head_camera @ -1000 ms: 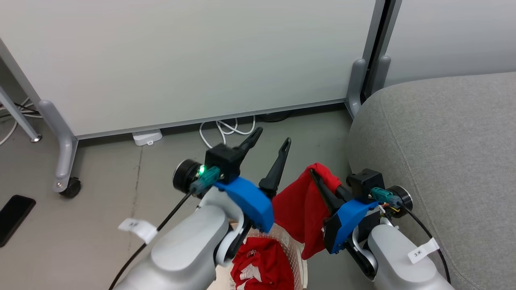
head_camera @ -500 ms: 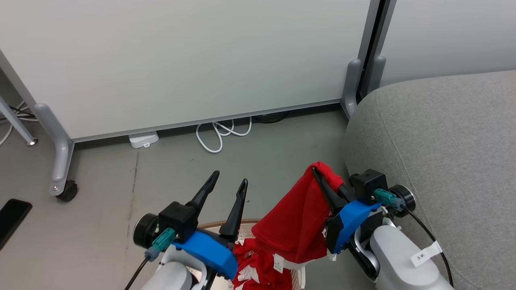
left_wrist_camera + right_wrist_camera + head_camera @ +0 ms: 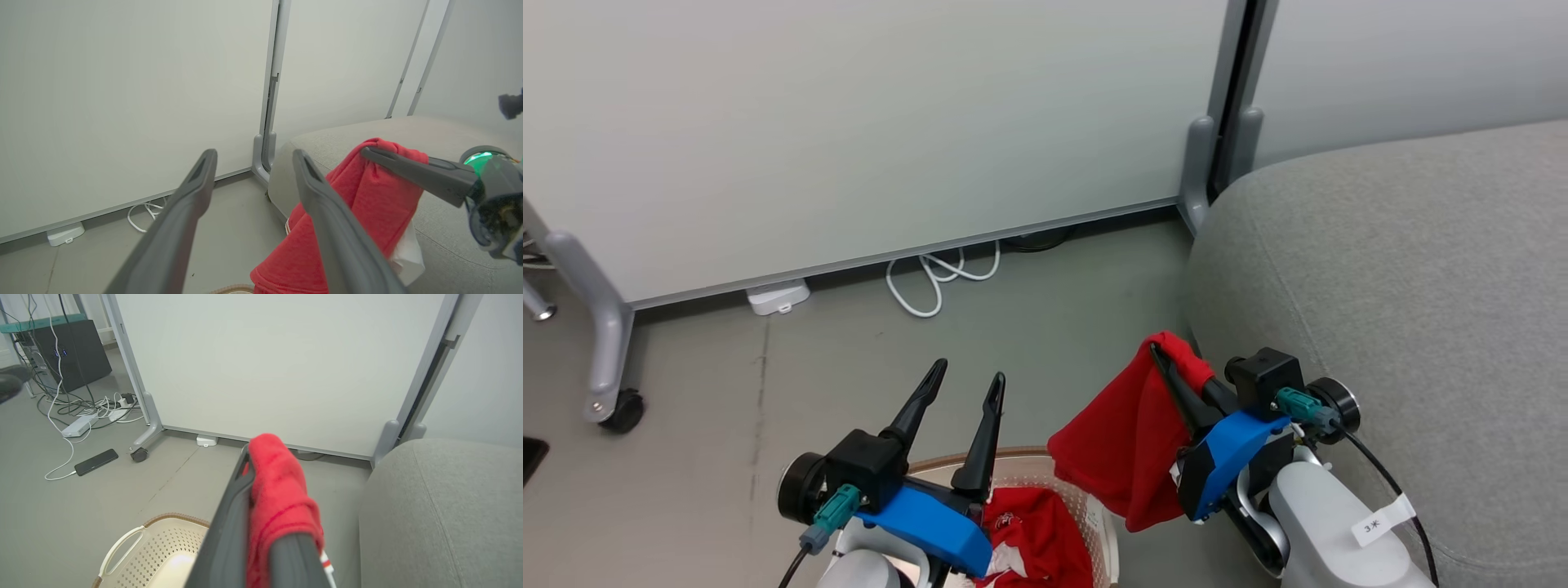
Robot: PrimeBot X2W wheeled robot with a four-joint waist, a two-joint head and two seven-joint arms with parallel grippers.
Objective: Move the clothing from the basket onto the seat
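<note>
One red sports garment [image 3: 1119, 449] is hanging pinched in the right gripper [image 3: 1153, 351], while the left gripper [image 3: 970, 371] is gaping open. I'm guessing it's needing lifting rightward, clearing the near edge of the big grey fabric seat [image 3: 1405, 269].

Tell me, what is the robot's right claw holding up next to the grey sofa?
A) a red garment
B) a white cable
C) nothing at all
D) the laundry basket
A: the right claw is shut on a red garment, which drapes down from its tip.
</note>
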